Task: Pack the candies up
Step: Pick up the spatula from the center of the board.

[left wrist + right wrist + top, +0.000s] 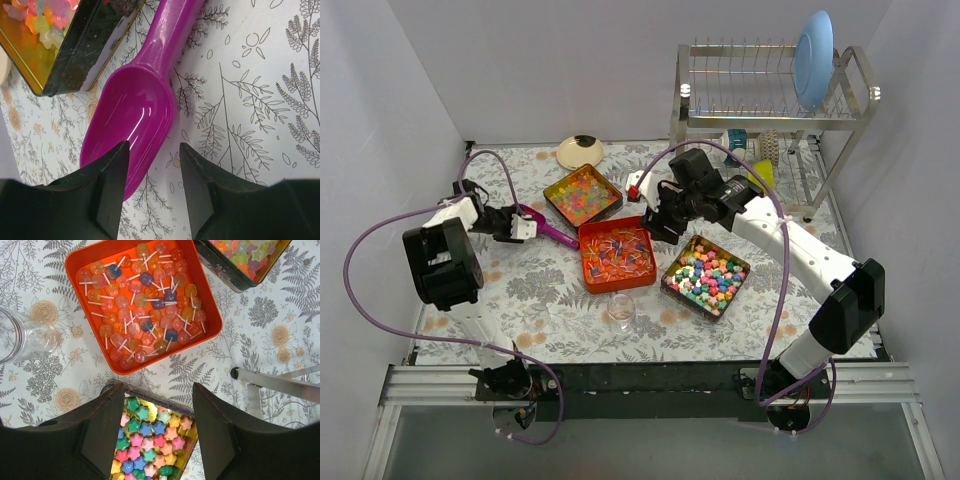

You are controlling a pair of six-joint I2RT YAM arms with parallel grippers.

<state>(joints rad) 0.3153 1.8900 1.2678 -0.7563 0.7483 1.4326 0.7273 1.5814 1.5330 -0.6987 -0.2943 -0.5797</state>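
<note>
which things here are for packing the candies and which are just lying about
For the job: lollipops, star candies, glossy candies, purple scoop, glass jar (likely what gets filled).
Lying about: dish rack, blue plate, cream bowl.

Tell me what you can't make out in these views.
Left wrist: purple scoop, handle end cut off by the top edge.
Right wrist: glass jar, cut by the left edge; star candies, partly behind the fingers.
Top view: items under the dish rack, too small.
</note>
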